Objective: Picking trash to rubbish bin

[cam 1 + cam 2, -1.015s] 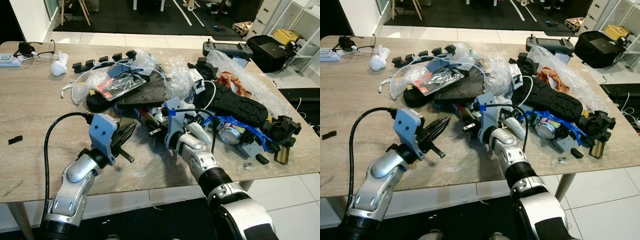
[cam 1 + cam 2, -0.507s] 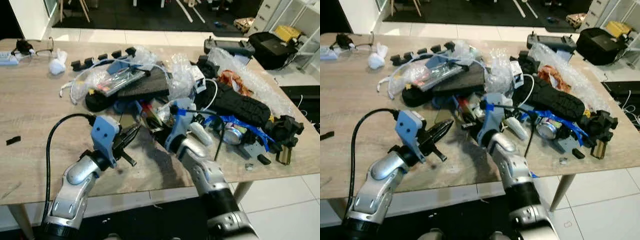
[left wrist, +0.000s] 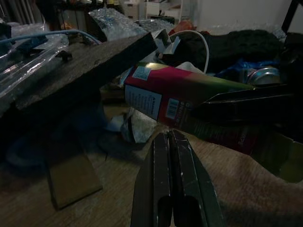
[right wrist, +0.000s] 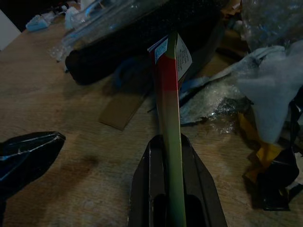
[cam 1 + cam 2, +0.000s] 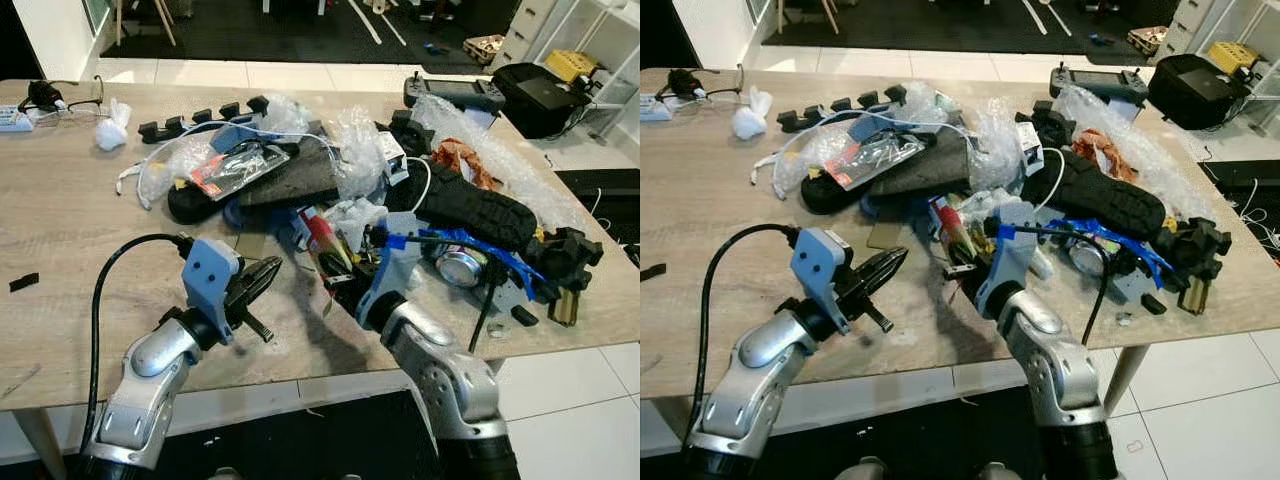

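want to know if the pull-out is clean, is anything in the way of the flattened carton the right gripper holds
The right gripper is shut on the flattened red and green carton. The carton's far end lies beside the dark foam slab, close to crumpled plastic wrap. No rubbish bin is in view.

A glossy printed red and green flattened paper carton (image 3: pixel 189 101) is held above the matt, pale wood-grain table (image 5: pixel 60 240), beside crinkled clear plastic bubble wrap (image 5: pixel 490 150) and a rough black rubber shoe sole (image 5: pixel 470 205).
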{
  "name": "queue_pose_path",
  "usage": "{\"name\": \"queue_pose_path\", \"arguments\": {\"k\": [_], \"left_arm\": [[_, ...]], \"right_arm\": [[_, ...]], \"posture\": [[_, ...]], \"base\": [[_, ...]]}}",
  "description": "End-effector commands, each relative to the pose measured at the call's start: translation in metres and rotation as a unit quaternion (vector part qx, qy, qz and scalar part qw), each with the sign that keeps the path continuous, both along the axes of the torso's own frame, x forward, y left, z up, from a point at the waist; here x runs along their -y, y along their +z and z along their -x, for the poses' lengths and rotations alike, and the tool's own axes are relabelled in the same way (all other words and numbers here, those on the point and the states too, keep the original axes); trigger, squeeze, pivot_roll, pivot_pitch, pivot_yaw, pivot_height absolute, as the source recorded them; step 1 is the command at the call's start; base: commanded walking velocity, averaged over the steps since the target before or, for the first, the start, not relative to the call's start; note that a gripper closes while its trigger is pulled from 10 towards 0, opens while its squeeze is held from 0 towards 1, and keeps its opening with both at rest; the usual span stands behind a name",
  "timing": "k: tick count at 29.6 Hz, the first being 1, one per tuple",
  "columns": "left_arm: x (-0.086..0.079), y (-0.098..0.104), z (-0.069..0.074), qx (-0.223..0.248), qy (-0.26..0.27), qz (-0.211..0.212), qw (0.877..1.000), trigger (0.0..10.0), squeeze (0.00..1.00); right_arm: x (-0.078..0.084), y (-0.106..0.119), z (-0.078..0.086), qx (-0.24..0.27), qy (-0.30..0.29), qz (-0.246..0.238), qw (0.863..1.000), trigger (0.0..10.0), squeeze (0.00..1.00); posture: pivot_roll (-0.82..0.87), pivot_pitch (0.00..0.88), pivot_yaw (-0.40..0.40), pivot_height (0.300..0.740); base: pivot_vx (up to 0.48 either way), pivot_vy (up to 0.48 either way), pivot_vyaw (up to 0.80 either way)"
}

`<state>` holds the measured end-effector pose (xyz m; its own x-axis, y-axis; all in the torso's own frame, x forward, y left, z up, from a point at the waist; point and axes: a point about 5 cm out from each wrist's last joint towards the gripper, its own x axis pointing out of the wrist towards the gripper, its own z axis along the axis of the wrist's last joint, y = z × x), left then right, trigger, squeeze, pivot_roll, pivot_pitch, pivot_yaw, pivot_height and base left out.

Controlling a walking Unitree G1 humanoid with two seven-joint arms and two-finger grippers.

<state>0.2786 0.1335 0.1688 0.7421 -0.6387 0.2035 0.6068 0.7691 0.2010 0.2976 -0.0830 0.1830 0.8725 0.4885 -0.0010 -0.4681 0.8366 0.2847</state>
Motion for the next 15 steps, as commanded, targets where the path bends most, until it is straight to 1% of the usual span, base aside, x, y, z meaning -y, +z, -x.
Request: {"name": "queue_pose_path", "arguments": {"k": [1, 5, 7, 8, 9, 10, 11, 13, 15], "left_arm": [[0.001, -0.005, 0.005, -0.013, -0.012, -0.008, 1.000, 10.0, 0.00], [0.001, -0.006, 0.005, -0.016, -0.014, -0.010, 1.000, 10.0, 0.00], [0.000, -0.008, 0.008, -0.023, -0.018, -0.014, 0.999, 10.0, 0.00], [0.000, -0.008, 0.008, -0.023, -0.018, -0.014, 0.999, 10.0, 0.00], [0.000, -0.009, 0.010, -0.026, -0.021, -0.014, 0.999, 10.0, 0.00], [0.000, -0.009, 0.013, -0.032, -0.026, -0.015, 0.999, 10.0, 0.00], [0.000, -0.009, 0.013, -0.032, -0.026, -0.015, 0.999, 10.0, 0.00], [0.000, -0.010, 0.015, -0.034, -0.029, -0.015, 0.999, 10.0, 0.00], [0.000, -0.010, 0.016, -0.035, -0.030, -0.015, 0.999, 10.0, 0.00]], "right_arm": [[0.003, 0.001, 0.005, -0.005, -0.009, -0.002, 1.000, 0.0, 0.00], [0.004, 0.002, 0.007, -0.007, -0.016, -0.003, 1.000, 0.0, 0.00], [0.011, 0.005, 0.012, -0.004, -0.033, 0.000, 0.999, 0.0, 0.00], [0.011, 0.005, 0.012, -0.004, -0.033, 0.000, 0.999, 0.0, 0.00], [0.016, 0.007, 0.016, -0.003, -0.040, 0.002, 0.999, 0.0, 0.00], [0.024, 0.012, 0.026, -0.007, -0.050, 0.004, 0.999, 0.0, 0.00], [0.024, 0.012, 0.026, -0.007, -0.050, 0.004, 0.999, 0.0, 0.00], [0.028, 0.014, 0.033, -0.012, -0.058, 0.000, 0.998, 0.0, 0.00], [0.033, 0.017, 0.036, -0.010, -0.073, -0.001, 0.997, 0.0, 0.00]], "posture": [[-0.02, 0.186, -0.077, 0.740], [-0.02, 0.185, -0.078, 0.740], [-0.01, 0.185, -0.076, 0.740], [-0.01, 0.185, -0.076, 0.740], [-0.02, 0.186, -0.074, 0.740], [-0.02, 0.191, -0.069, 0.740], [-0.02, 0.191, -0.069, 0.740], [-0.02, 0.191, -0.066, 0.740], [-0.03, 0.191, -0.064, 0.740]], "base": [[0.000, 0.000, 0.00], [0.000, 0.000, 0.00], [0.000, 0.000, 0.00], [0.000, 0.000, 0.00], [0.000, 0.000, 0.00], [0.000, 0.000, 0.00], [0.000, 0.000, 0.00], [0.000, 0.000, 0.00], [0.000, 0.000, 0.00]]}}
